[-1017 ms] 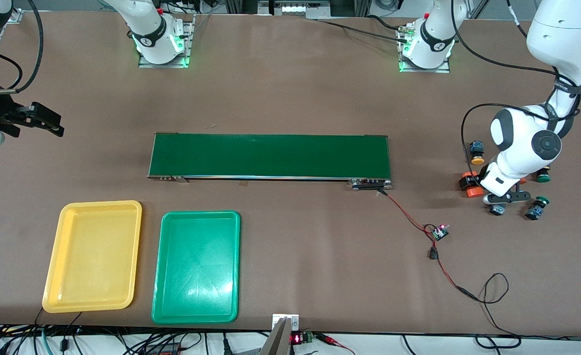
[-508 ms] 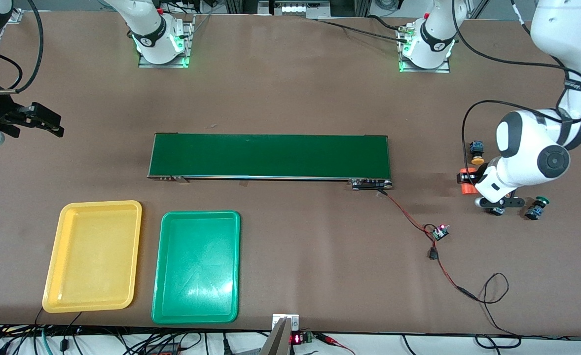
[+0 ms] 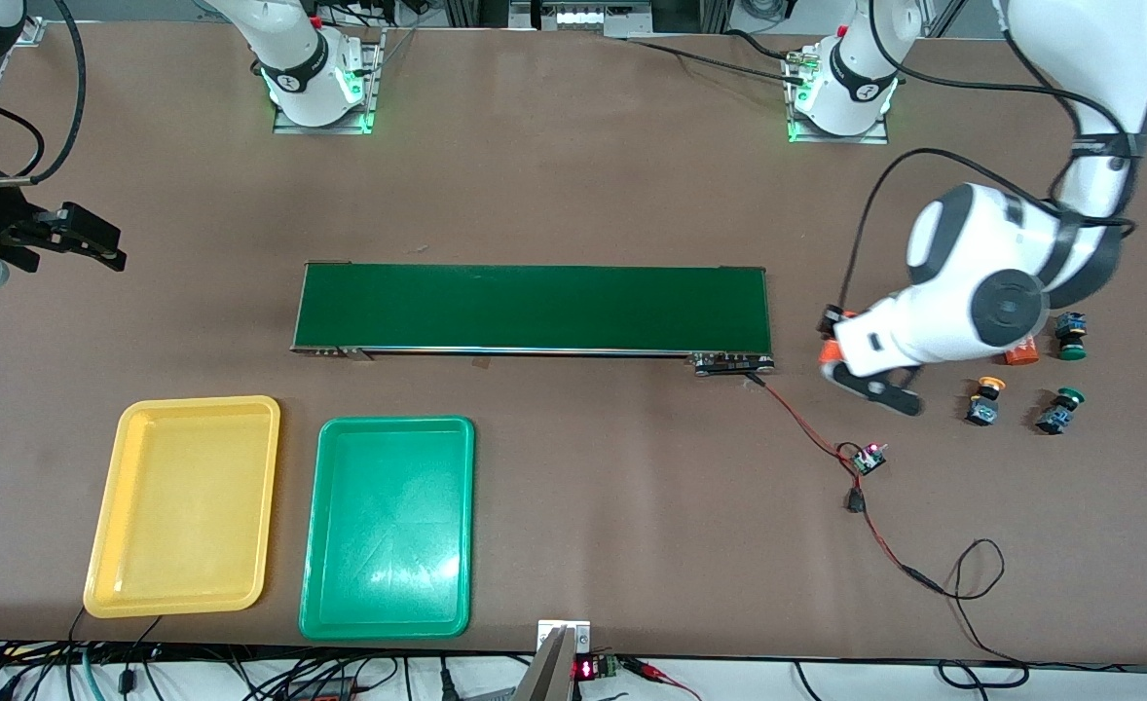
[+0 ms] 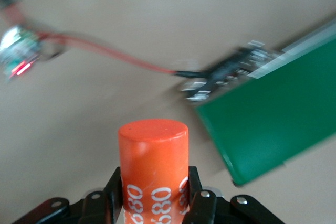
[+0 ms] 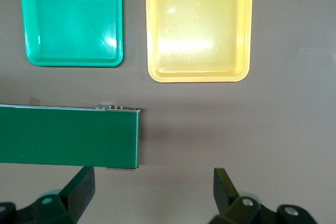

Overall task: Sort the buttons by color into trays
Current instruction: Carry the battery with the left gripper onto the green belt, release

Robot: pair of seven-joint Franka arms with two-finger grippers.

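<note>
Since a second ago the left gripper (image 3: 841,355) has carried an orange cylinder (image 4: 153,167), clamped in its fingers and marked "680", off the button cluster to hover near the conveyor belt (image 3: 533,308); the right gripper (image 5: 152,192) waits spread wide. Yellow tray (image 3: 184,506) and green tray (image 3: 388,527) lie side by side, nearer the front camera than the belt. Two green buttons (image 3: 1070,336) (image 3: 1058,411), two yellow buttons (image 3: 983,402) and another orange cylinder (image 3: 1020,353) remain at the left arm's end
</note>
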